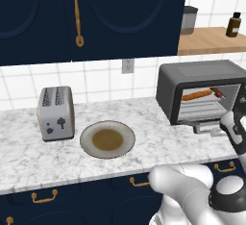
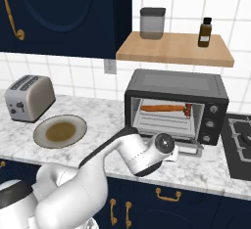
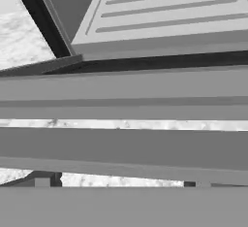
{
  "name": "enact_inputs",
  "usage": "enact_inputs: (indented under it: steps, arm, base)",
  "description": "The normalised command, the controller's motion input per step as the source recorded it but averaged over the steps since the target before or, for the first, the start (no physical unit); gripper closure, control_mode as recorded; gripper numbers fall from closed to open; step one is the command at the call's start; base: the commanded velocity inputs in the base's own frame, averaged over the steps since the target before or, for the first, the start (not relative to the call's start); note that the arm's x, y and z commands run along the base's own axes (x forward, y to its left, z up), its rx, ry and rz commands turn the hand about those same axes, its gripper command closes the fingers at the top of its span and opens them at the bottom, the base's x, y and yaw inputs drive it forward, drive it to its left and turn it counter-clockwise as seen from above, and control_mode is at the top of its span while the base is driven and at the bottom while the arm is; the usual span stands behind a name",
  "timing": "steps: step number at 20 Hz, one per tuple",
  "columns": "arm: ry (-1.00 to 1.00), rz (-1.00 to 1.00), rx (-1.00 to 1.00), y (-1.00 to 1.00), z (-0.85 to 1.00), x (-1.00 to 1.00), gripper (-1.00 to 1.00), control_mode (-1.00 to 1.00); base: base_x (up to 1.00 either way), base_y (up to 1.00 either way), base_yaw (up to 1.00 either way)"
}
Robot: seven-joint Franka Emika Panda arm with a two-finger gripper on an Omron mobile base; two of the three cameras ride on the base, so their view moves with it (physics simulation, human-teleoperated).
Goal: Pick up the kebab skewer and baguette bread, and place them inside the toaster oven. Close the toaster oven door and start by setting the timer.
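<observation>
The toaster oven (image 1: 168, 90) (image 2: 176, 83) stands on the counter at the right with its door (image 1: 207, 125) (image 2: 190, 146) dropped open. Inside, on the wire rack (image 3: 164, 17), lies the orange-brown baguette bread (image 1: 197, 94) (image 2: 161, 108), with the kebab skewer (image 1: 217, 92) (image 2: 187, 110) at its right end. My gripper (image 2: 182, 149) hovers right at the front edge of the lowered door, jaws open, holding nothing. In the hand view the door's grey bar handle (image 3: 124, 95) runs across the picture very close, with marble counter behind it. My fingertips are hidden there.
A brown-centred plate (image 1: 107, 139) (image 2: 60, 131) sits mid-counter, with a silver two-slot toaster (image 1: 55, 112) (image 2: 28, 97) to its left. A wooden shelf (image 2: 176, 49) with a jar and a bottle hangs above the oven. A stove (image 2: 240, 145) borders it on the right.
</observation>
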Motion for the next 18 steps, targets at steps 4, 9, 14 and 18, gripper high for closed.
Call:
enact_inputs:
  steps: [4,9,14,18]
  arm:
    - [-0.21,-0.09,0.0,0.21,0.39,0.6,-1.0,-1.0]
    - [-0.17,-0.09,0.0,0.21,0.25,0.67,-1.0,-1.0]
    - [-0.13,-0.09,0.0,0.17,0.12,0.73,-1.0,-1.0]
    - [-0.11,-0.08,0.0,0.03,0.33,0.76,-1.0,-1.0]
  base:
    - [0.0,0.0,0.0]
    - [0.0,0.0,0.0]
    - [0.0,0.0,0.0]
    - [0.0,0.0,0.0]
